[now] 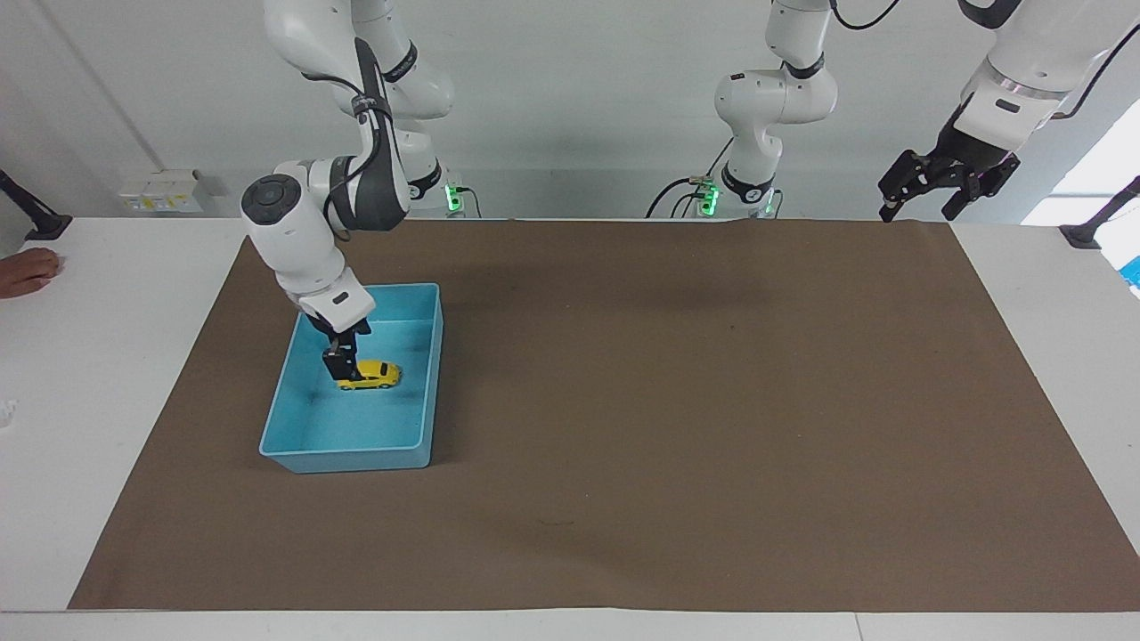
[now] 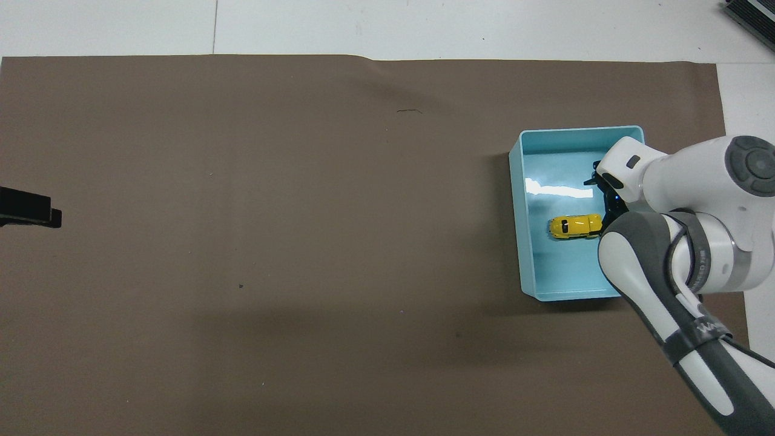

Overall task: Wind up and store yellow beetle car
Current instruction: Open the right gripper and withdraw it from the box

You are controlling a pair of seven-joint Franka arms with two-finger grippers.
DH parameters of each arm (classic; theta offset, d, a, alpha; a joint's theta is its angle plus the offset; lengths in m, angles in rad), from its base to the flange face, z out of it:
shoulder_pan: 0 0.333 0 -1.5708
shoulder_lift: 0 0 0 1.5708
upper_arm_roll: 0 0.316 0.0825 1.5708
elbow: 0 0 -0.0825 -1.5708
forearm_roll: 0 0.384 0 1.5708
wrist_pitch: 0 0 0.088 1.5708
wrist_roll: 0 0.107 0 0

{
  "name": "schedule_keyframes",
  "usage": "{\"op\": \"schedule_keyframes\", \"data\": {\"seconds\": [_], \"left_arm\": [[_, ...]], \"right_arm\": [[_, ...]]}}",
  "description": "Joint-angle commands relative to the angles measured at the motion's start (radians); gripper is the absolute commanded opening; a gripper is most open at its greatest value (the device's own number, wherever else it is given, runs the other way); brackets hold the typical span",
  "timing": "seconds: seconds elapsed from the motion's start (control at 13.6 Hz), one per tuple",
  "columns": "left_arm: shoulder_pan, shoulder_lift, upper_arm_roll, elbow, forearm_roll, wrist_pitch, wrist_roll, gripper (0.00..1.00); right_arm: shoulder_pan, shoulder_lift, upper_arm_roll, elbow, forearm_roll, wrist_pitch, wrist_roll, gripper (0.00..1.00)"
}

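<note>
Both arms are built of glossy white rounded shells with dark grey joint bands and round grey end caps, black cables are run along them, green lights are lit at their bases, and black fingers (image 1: 333, 363) are fitted under white wrist blocks.

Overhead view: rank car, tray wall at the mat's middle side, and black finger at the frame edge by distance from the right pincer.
From the right pincer, open over the tray:
1. Car, in the tray, right beside the pincer.
2. Tray, its wall toward the mat's middle, past the car.
3. Black finger, at the left arm's end of the table.
</note>
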Motion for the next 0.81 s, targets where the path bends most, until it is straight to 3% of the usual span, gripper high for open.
{"op": "schedule_keyframes", "data": {"seconds": [0.0, 0.37, 0.73], "left_arm": [[0.012, -0.001, -0.009, 0.006, 0.013, -0.016, 0.003, 1.0], [0.012, -0.001, -0.009, 0.006, 0.015, -0.016, 0.003, 1.0], [0.012, -0.001, -0.009, 0.006, 0.015, -0.016, 0.003, 1.0]], "right_arm": [[-0.009, 0.001, 0.009, 0.022, 0.006, -0.023, 0.023, 1.0], [-0.008, 0.001, 0.009, 0.07, 0.018, -0.034, 0.023, 1.0], [0.002, -0.043, -0.021, 0.122, 0.059, -0.138, 0.034, 1.0]]}}
